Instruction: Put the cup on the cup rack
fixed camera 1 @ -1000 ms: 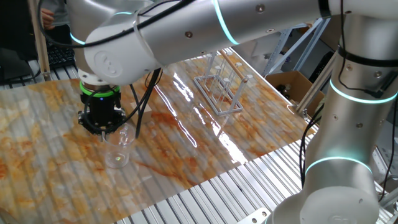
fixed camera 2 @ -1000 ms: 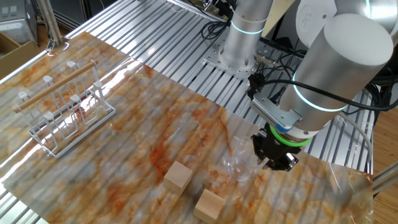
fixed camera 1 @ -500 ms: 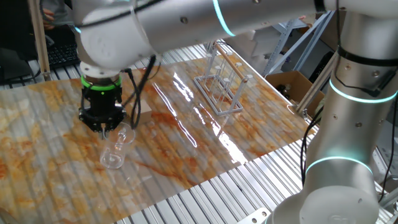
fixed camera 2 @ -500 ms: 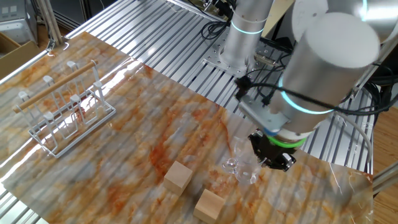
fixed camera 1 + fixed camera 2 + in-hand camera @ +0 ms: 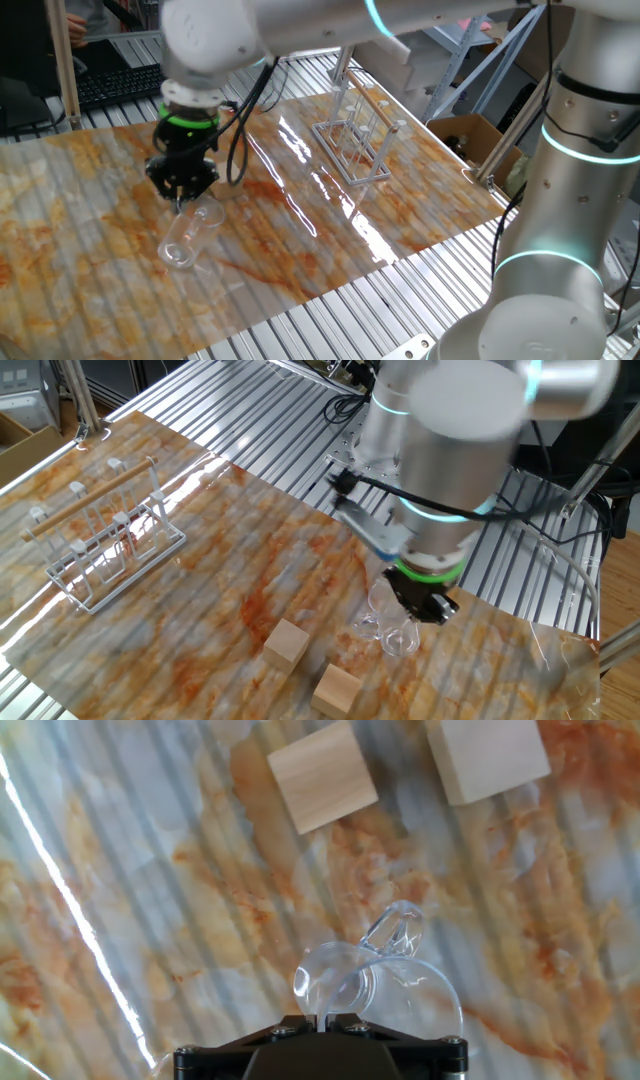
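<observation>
In the hand view the gripper (image 5: 322, 1020) sits at the bottom edge, clamped on the wall of the cup (image 5: 375, 982), which tilts over the bench (image 5: 150, 920). Beyond it, two wooden cubes (image 5: 322, 775) lie at 12 and 1 o'clock, apart from the cup. From the other fixed view, the cup rack (image 5: 105, 545) stands well apart at 9 o'clock, with bare marbled surface between it and the cup.

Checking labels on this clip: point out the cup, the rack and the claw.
cup (image 5: 183, 240), one fixed view, on its clear side wall.
rack (image 5: 105, 550), the other fixed view, on its upright pegs.
claw (image 5: 184, 200), one fixed view, midway between its fingertips.
</observation>
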`<state>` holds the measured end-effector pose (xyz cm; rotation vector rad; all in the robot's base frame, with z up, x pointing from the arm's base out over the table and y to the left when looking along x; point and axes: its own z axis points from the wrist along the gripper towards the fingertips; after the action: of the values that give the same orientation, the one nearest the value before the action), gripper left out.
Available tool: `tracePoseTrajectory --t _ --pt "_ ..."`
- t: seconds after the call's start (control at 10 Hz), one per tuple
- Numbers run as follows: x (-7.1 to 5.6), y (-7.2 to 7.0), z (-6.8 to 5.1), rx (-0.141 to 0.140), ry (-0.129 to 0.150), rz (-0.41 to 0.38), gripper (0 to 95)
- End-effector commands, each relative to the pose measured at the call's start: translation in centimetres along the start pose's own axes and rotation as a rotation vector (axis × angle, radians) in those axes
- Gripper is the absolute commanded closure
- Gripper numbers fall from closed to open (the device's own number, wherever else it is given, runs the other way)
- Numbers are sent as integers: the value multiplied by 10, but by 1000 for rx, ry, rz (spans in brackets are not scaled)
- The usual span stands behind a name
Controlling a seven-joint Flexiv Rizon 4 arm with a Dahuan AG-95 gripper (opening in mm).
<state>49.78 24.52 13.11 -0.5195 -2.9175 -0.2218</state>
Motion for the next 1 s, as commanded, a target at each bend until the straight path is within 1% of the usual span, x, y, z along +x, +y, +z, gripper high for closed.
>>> tracePoseTrajectory --t 0.1,0.2,0.3,0.5,0.8,0.9,1.0 --pt "-3 -7 -6 -29 18 7 950" --pt "-7 -16 -11 -49 32 6 950" --pt "-9 -21 -11 -89 48 16 950" --pt "-14 -28 -11 -122 61 19 950" --pt "-21 -37 -12 -141 69 -4 950" --pt "-25 -43 -11 -154 72 -21 950" --pt "-28 -47 -11 -161 74 -31 950"
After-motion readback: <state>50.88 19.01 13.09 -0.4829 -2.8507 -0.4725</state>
